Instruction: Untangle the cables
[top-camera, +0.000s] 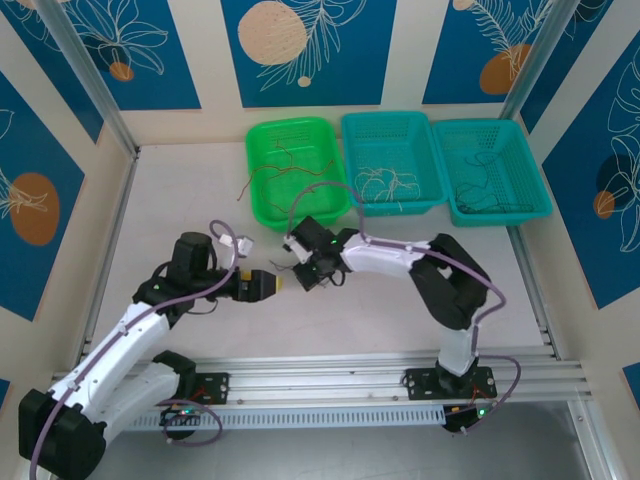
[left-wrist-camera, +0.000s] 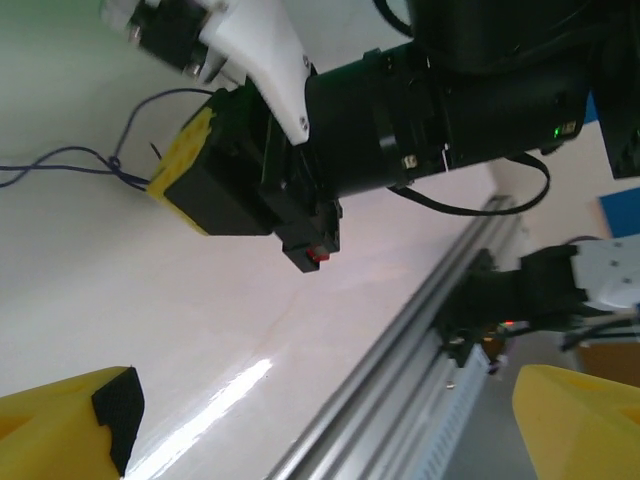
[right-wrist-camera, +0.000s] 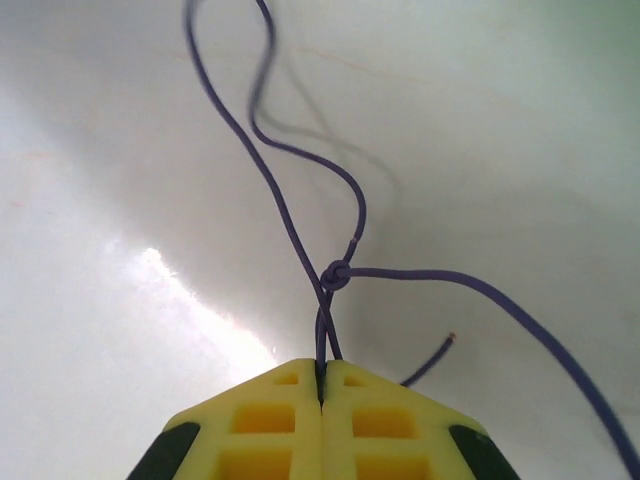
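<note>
My right gripper (right-wrist-camera: 322, 372) is shut on a thin dark purple cable (right-wrist-camera: 300, 240), which is pinched just below a small knot (right-wrist-camera: 337, 275). From the knot, strands curl away over the white table, and one loose end (right-wrist-camera: 432, 362) lies to the right. In the left wrist view the same right gripper (left-wrist-camera: 160, 180) holds the purple cable (left-wrist-camera: 60, 160), which trails off to the left. My left gripper (left-wrist-camera: 320, 400) stands wide open well above the table with nothing between its yellow fingers. From above, the left gripper (top-camera: 268, 284) sits close beside the right gripper (top-camera: 302, 270).
Three baskets line the back: a green basket (top-camera: 262, 205) with red-orange cables (top-camera: 285, 160), a teal basket (top-camera: 352, 160) with whitish cables (top-camera: 390, 182), and another teal basket (top-camera: 535, 185) with dark cables (top-camera: 490, 197). A red-orange cable (top-camera: 245, 186) hangs over the green basket's left side. An aluminium rail (top-camera: 350, 372) runs along the near edge.
</note>
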